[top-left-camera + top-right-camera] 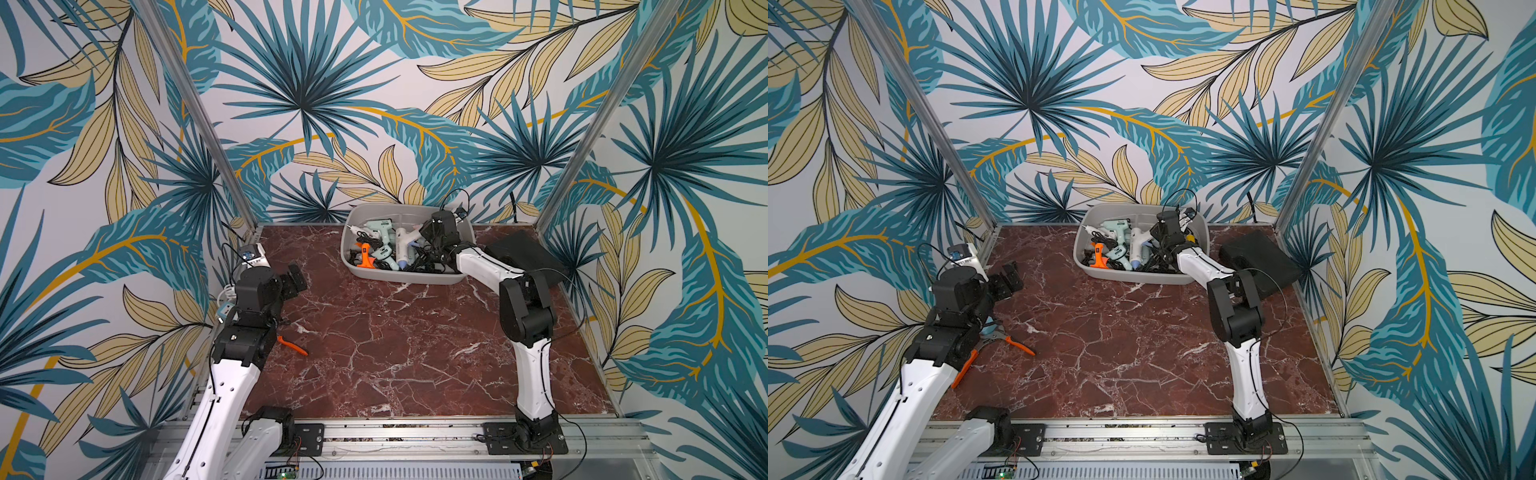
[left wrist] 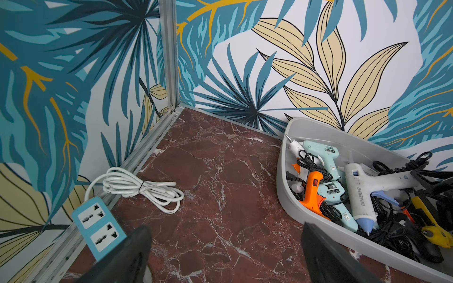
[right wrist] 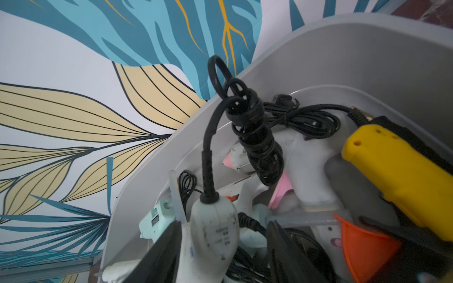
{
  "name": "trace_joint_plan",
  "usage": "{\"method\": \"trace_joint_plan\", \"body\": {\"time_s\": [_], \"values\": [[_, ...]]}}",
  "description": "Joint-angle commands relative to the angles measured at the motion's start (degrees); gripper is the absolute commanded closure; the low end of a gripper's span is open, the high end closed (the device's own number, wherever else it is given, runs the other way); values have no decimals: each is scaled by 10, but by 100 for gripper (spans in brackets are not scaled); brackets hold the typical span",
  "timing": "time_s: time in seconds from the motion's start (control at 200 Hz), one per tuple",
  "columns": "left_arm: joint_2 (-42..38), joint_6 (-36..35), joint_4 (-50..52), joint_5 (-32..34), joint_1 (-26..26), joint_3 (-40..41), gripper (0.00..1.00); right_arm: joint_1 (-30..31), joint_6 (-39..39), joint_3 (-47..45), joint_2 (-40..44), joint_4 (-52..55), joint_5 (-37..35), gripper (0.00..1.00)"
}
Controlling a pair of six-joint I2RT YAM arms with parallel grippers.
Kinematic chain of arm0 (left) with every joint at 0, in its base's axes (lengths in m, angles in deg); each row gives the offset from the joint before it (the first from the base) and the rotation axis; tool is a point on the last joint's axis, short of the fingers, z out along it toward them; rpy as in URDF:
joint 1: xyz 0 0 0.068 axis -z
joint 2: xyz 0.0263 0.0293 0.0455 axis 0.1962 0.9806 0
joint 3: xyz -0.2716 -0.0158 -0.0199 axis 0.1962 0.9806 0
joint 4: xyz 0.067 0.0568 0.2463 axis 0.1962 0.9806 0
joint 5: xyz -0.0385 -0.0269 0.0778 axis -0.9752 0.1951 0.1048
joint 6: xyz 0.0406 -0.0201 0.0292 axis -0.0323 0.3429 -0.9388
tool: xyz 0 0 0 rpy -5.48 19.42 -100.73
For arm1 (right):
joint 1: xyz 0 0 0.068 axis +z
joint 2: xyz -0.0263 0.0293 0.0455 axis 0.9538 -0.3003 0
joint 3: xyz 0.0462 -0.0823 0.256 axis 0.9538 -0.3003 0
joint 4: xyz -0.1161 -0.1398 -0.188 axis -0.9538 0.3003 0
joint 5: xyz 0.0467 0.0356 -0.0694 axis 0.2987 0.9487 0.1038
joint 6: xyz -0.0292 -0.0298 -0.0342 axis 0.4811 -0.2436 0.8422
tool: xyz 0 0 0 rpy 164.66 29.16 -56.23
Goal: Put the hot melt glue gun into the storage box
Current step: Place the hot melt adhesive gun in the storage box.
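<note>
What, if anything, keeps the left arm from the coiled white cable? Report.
Probably nothing, so likely yes: the left gripper is open, and the coiled white cable lies on bare table ahead of it, beside the power strip. Only the wall close behind might crowd the approach.

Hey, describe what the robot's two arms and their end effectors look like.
The left arm and right arm both have smooth white shell links with small holes, joined by chunky black joints. Thin black cables run loosely along them. Each arm bolts onto a black base plate. The left end effector and right end effector have flat, matte black fingers.
</note>
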Motion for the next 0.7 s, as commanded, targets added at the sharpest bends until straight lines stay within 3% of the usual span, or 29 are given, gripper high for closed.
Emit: {"method": "trace_joint_plan", "body": {"time_s": [0.0,0.311,0.696], "values": [[3,5,-22,-7,-4,9,0,-2,47,28,10,92,-19,42],[9,12,-29,-14,-4,9,0,-16,64,61,-26,174,9,58],[18,16,-35,-26,-4,11,0,-18,67,32,-32,211,26,66]]}}
